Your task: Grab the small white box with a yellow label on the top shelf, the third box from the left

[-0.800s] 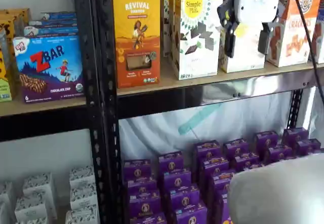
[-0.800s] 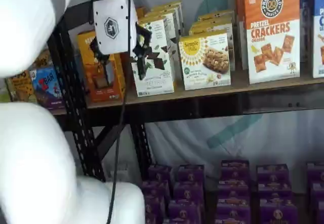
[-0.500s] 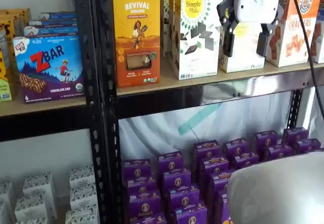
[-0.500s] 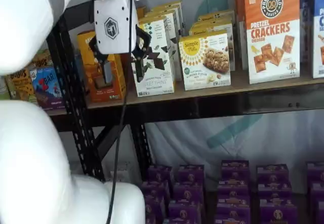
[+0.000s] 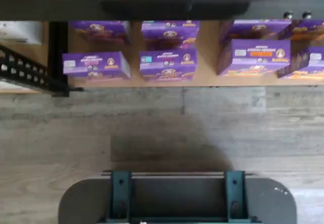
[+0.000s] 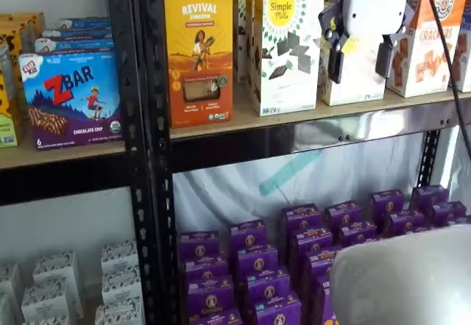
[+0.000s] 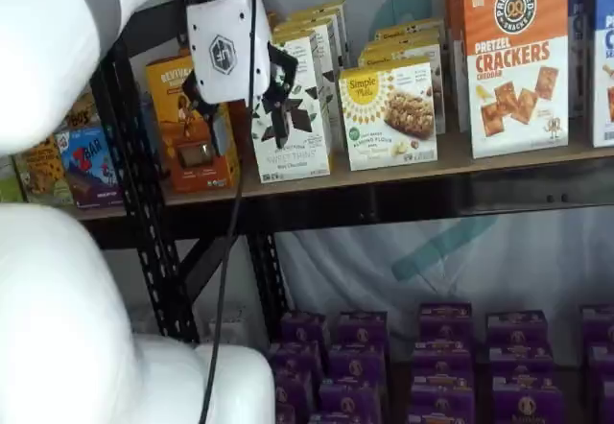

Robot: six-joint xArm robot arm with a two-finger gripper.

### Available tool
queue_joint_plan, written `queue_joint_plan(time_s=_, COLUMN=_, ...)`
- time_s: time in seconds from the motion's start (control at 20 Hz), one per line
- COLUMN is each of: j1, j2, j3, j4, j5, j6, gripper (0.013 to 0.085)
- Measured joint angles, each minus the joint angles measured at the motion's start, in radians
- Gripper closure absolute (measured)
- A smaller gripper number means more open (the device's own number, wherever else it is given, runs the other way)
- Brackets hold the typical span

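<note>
The small white box (image 7: 389,112) with the yellow sunburst label stands on the top shelf (image 7: 480,158), between a taller white box with dark squares (image 7: 299,141) and an orange crackers box (image 7: 516,59). My gripper (image 7: 249,134) hangs in front of the shelf, open and empty, with a clear gap between its black fingers. In a shelf view the gripper (image 6: 359,71) is straight in front of the small white box (image 6: 360,91), which shows between the fingers. The wrist view shows the fingers but not the box.
An orange Revival box (image 6: 199,56) stands left of the tall white box (image 6: 287,53). A ZBar box (image 6: 70,97) sits in the left bay. Purple boxes (image 6: 294,251) fill the lower level and show in the wrist view (image 5: 167,64). My white arm link (image 7: 58,299) fills the foreground.
The gripper has shifted a little to the right along the shelf front. It stays open. The boxes have not moved.
</note>
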Motion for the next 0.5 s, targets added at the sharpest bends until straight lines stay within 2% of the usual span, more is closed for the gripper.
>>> queue_joint_plan(time_s=0.15, j1=-0.025, j2=0.002, j3=0.012, j4=-0.016, j5=-0.045, j6=-0.028, gripper=0.0130)
queue_joint_plan(time_s=0.5, j1=-0.117, j2=0.048, j3=0.018, j4=-0.030, j5=-0.172, j6=-0.120, gripper=0.0130)
